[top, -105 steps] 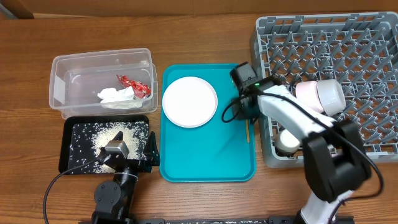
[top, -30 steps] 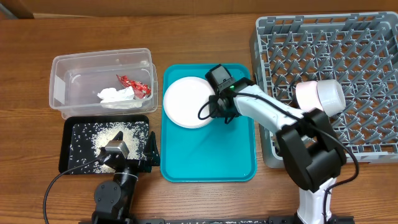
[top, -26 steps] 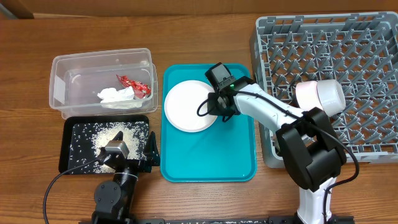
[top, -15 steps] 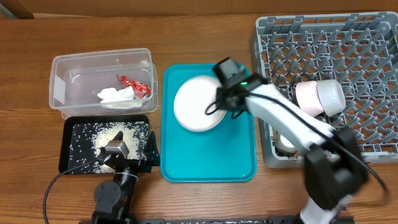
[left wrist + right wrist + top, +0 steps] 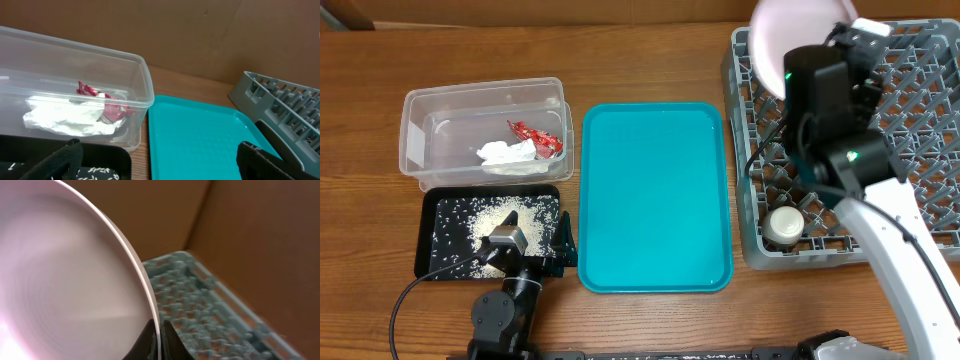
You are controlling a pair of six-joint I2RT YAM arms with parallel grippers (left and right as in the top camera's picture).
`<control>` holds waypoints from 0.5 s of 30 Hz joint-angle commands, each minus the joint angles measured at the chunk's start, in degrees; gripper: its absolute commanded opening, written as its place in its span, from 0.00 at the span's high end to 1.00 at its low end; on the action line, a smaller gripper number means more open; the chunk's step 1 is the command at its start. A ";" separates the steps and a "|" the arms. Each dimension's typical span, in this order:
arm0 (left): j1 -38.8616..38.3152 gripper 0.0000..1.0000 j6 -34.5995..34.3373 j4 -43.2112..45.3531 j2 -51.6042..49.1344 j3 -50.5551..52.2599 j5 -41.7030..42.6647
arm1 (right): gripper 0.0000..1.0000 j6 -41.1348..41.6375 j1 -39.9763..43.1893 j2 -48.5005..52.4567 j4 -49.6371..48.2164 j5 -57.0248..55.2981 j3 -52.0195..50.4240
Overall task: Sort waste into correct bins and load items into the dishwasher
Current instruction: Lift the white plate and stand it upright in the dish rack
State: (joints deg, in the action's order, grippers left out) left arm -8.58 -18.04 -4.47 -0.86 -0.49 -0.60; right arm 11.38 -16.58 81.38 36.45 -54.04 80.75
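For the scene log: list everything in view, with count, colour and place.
plate: one, white, gripped above the rack's far left corner
rack: one, grey, table's right side
cup: one, white, rack's near left corner
teal tray: one, teal, centre
tub: one, clear, far left
wrapper: one, red, in the tub
napkin: one, white, in the tub
black tray: one, black, near left
rice grains: many, white, on the black tray
left fingers: two, black, open, by the black tray
right fingers: two, black, shut on the plate's rim
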 commanded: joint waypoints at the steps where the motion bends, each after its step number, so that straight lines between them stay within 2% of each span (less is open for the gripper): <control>1: 0.31 0.00 -0.61 0.04 0.55 0.22 0.63 | 0.96 -2.93 4.87 3.34 -1.40 -5.07 0.00; 4: 0.31 0.00 -0.61 0.07 0.55 0.22 0.63 | 0.96 -4.04 8.39 7.02 -2.78 -5.07 0.00; 7: 0.31 0.00 -0.61 0.04 0.55 0.22 0.61 | 0.96 -10.47 10.40 10.86 -7.13 -5.09 0.00; 15: 0.31 0.00 -0.61 0.07 0.55 0.22 0.61 | 0.96 -20.63 9.79 18.36 -16.74 -5.07 0.00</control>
State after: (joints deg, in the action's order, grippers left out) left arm -8.58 -18.04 -4.47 -0.86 -0.49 -0.58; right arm -4.01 -6.22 98.28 21.26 -57.89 80.55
